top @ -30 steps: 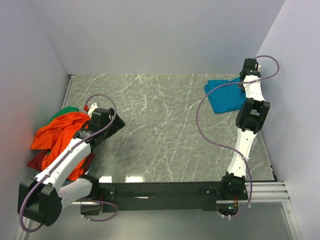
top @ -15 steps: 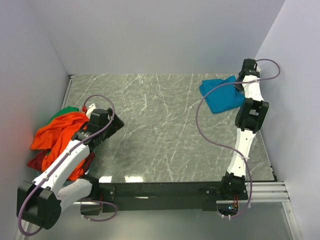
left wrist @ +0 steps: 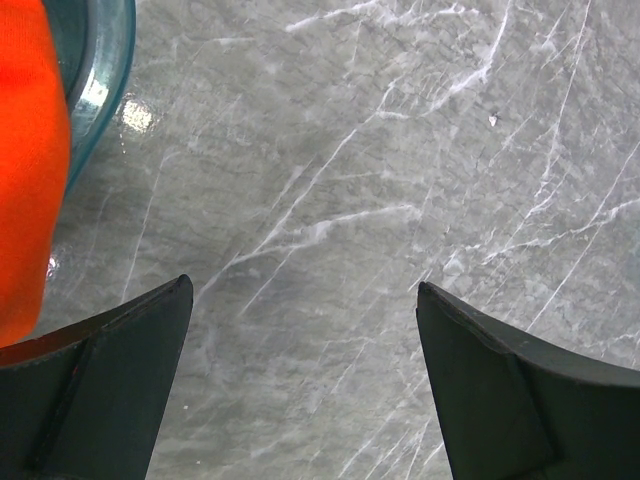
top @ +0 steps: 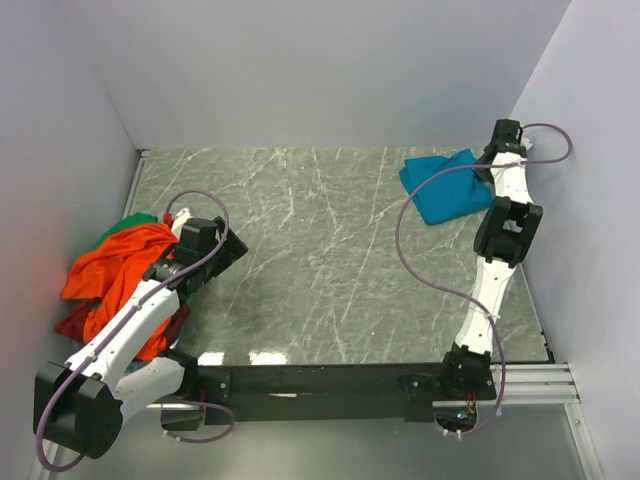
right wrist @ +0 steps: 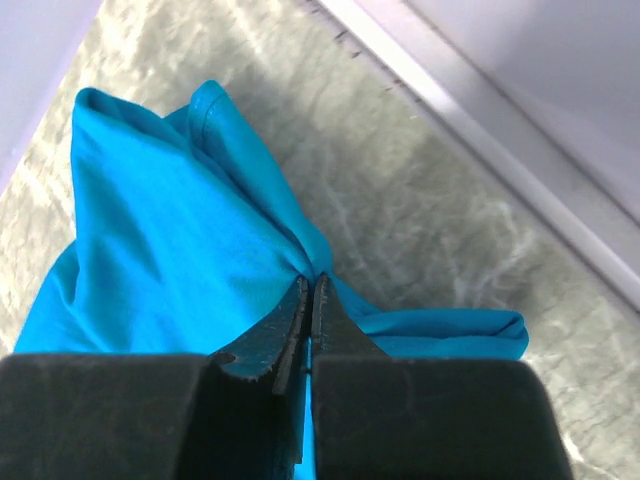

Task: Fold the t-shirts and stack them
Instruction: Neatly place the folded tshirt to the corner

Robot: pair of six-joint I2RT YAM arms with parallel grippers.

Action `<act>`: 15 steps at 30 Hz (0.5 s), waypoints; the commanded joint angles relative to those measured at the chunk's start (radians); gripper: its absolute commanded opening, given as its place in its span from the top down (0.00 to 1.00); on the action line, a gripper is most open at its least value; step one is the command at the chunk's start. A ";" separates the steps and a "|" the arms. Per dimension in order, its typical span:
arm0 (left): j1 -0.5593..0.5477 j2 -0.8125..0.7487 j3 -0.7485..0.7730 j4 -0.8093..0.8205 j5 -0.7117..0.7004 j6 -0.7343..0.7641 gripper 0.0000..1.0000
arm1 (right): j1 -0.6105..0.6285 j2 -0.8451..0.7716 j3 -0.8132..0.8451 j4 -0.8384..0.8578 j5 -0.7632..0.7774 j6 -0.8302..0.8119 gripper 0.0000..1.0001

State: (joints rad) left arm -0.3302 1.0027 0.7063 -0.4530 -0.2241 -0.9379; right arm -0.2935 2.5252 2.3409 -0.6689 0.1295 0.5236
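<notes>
Worktop (top: 330,280), grey and veined like marble, is all that lies between the fingers (left wrist: 100,390) of the left tool (left wrist: 305,290) — its jaws stand wide apart and hold nothing. Just to this tool's left is a heap of t-shirts. The orange t-shirt (top: 115,265) lies crumpled on top, its edge showing at the left margin of the left wrist view. The red t-shirt (top: 72,322) peeps out beneath it on the nearer side and the green t-shirt (top: 138,220) on the farther side. The left arm lies partly over the heap, so how much of each shirt is underneath cannot be told.

Well beyond, by the far right corner, the right tool (right wrist: 311,288) is clamped tight on a pinch of the teal t-shirt (right wrist: 160,240). The cloth bunches into creases at the fingertips and spreads ahead of the tool and to its left — folded flat into a rough square on the worktop, near the rail (right wrist: 480,150) at the foot of the pale wall (top: 320,70). Whether the pinched part is lifted clear of the surface I cannot tell.
</notes>
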 commanded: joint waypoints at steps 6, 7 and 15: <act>0.005 -0.032 0.015 0.011 -0.001 -0.001 0.00 | -0.035 -0.077 -0.069 0.031 0.021 0.009 0.97; 0.006 -0.036 0.015 0.010 -0.003 -0.001 0.01 | -0.035 -0.077 -0.057 0.010 0.022 0.009 0.97; 0.006 -0.085 0.010 -0.012 0.000 -0.004 0.01 | -0.033 -0.157 -0.095 -0.011 0.065 0.015 0.81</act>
State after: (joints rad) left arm -0.3286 0.9524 0.7063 -0.4561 -0.2245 -0.9379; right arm -0.3141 2.4859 2.2498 -0.6781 0.1482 0.5278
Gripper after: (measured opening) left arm 0.995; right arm 0.168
